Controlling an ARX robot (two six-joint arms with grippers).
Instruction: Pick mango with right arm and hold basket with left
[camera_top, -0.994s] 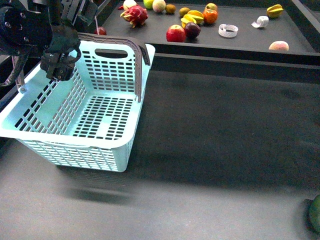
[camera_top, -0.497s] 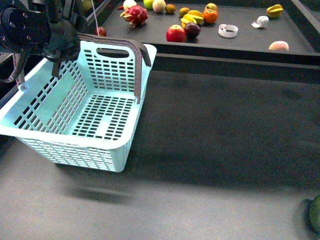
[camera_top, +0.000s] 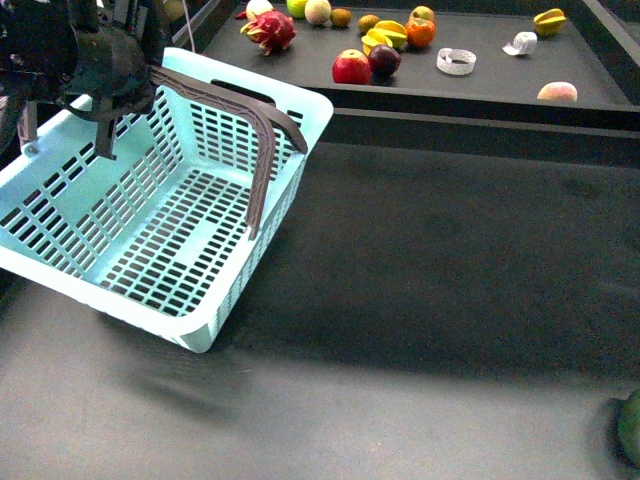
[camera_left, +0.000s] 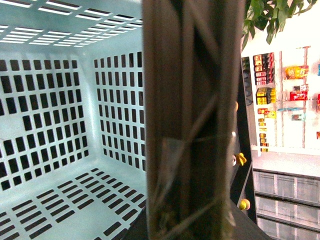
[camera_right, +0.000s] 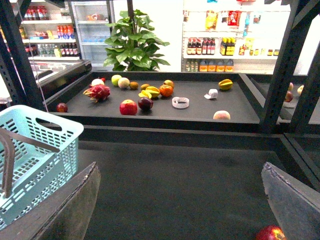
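The basket (camera_top: 310, 112) hangs tilted, light and stiff, its handle (camera_top: 265, 140) clamped in the left gripper (camera_top: 125, 85). The right gripper (camera_right: 180, 200) gapes wide, empty. The mango (camera_top: 390, 35) lies on the near table at the front right; it looks smooth and likely slippery, so grip it across its middle.

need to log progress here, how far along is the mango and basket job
Done: the left gripper grips the basket by its handle, and the basket hangs tilted. In hand: nothing on the other side; the right gripper is open and empty. Left: the mango lies untouched on the near table, so the whole pick remains.
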